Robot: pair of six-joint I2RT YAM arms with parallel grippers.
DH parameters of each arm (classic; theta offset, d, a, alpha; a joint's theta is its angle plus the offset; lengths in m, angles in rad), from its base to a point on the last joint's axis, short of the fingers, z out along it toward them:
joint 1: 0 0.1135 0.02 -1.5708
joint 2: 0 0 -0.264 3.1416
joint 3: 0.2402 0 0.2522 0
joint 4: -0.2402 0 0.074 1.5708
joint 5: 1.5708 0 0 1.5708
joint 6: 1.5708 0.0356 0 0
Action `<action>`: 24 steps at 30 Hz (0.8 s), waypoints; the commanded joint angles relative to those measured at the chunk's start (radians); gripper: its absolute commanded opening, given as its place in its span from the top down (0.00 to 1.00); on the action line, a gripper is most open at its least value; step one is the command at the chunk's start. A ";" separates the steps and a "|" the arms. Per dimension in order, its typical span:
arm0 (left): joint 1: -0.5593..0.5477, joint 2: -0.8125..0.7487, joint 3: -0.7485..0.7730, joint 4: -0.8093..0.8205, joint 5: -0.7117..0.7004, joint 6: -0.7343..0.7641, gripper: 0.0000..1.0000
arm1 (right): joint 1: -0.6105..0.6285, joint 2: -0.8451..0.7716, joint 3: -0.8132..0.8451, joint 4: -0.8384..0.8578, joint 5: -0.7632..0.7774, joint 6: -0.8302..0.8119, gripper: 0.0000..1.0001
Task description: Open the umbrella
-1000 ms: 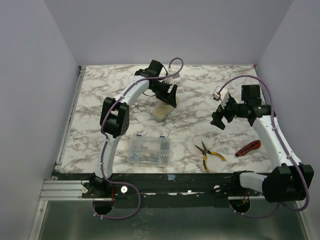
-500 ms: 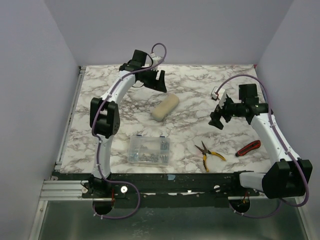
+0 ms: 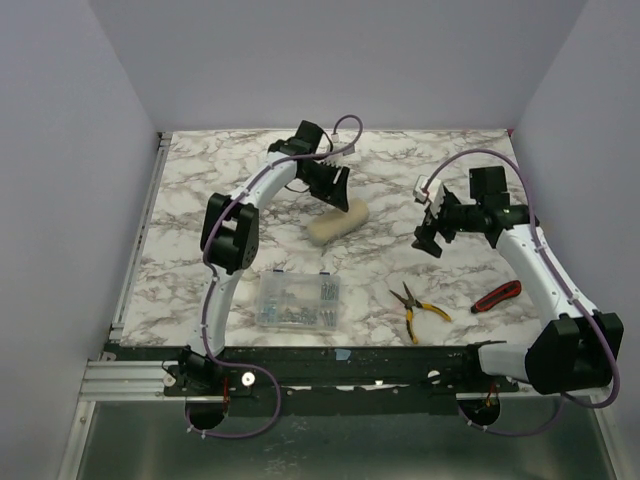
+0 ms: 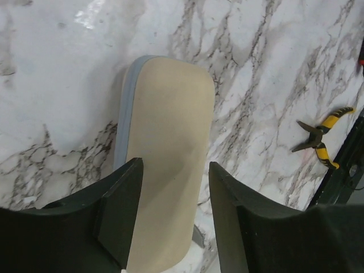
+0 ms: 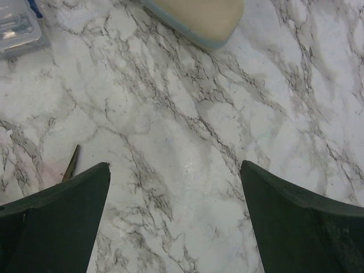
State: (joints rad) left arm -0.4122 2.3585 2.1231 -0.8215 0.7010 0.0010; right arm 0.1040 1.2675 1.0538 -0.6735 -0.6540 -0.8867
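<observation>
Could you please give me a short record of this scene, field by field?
umbrella: bundled in its cream sleeve, lying flat on the marble table
left gripper: open, fingers over the middle of the umbrella
right gripper: open, over bare marble, holding nothing
other items: box of screws, yellow-handled pliers, red-handled tool
task state: umbrella not yet opened

Even, diffuse overhead light keeps the marble table [image 3: 190, 190] bright from its near edge to its far edge, with only faint, soft shadows beneath the arms. In the left wrist view, a patch of glare whitens the marble. The left gripper's fingers [image 4: 116, 216] loom dark and soft-focused in the foreground, as do the right gripper's fingers [image 5: 57, 210].
</observation>
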 commanded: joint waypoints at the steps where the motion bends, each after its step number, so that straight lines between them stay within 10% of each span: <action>1: -0.059 -0.012 -0.020 -0.051 0.093 0.109 0.52 | 0.038 0.030 0.022 0.033 -0.024 -0.022 0.00; 8: -0.047 -0.141 -0.132 0.038 0.139 0.124 0.45 | 0.118 0.078 0.021 0.092 -0.017 -0.014 0.00; 15: 0.140 -0.641 -0.770 0.758 0.070 -0.150 0.25 | 0.262 0.216 0.082 0.217 0.014 0.117 0.00; 24: 0.258 -0.833 -1.064 0.757 -0.018 -0.109 0.30 | 0.472 0.344 0.098 0.352 0.204 0.288 0.00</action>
State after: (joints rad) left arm -0.1608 1.5360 1.1717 -0.1005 0.7258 -0.1001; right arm 0.5121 1.5753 1.1450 -0.4187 -0.5640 -0.6891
